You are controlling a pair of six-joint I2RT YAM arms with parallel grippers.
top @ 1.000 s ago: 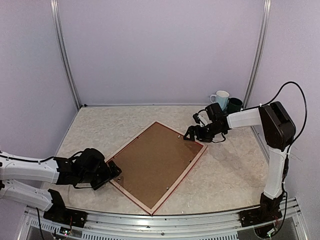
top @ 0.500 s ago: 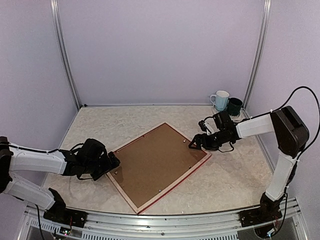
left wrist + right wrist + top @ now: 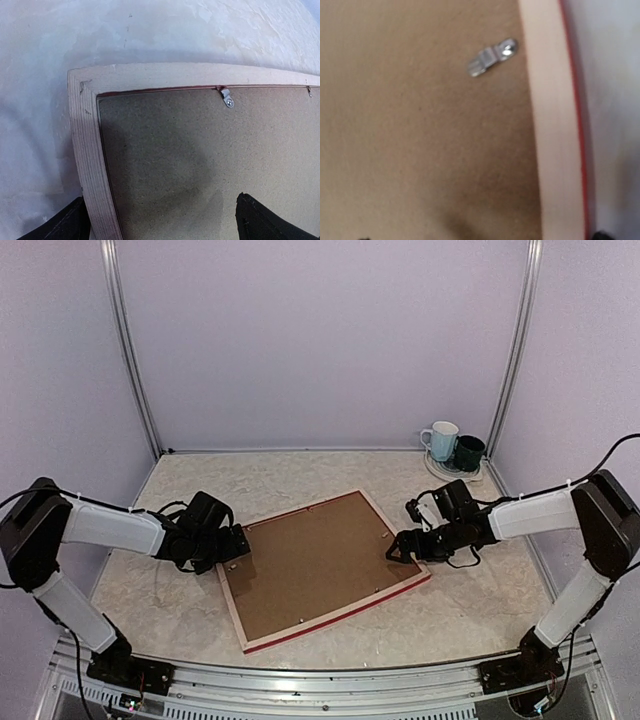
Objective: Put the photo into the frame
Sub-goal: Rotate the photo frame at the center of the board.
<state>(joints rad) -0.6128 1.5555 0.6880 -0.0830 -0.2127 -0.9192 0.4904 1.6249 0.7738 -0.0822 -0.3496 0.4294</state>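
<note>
The frame (image 3: pixel 335 615) lies face down in the middle of the table, pale wood up, with a thin red edge along its near side. A brown backing board (image 3: pixel 315 560) fills its opening, held by small metal clips (image 3: pixel 226 97). The photo is hidden. My left gripper (image 3: pixel 232 548) is low at the frame's left corner. In the left wrist view it (image 3: pixel 165 222) is open, one finger outside the pale rail (image 3: pixel 87 150) and one over the board. My right gripper (image 3: pixel 397 548) is open over the frame's right rail (image 3: pixel 550 125), next to a clip (image 3: pixel 490 57).
A white mug (image 3: pixel 440 438) and a dark green mug (image 3: pixel 468 450) stand on a small plate at the back right corner. Purple walls with metal posts close in the table on three sides. The arm bases sit on the near rail.
The frame has turned clockwise from a diamond pose partway to square with the table. The left gripper swung away from the base and the right gripper came nearer, both staying at the frame's edges.
</note>
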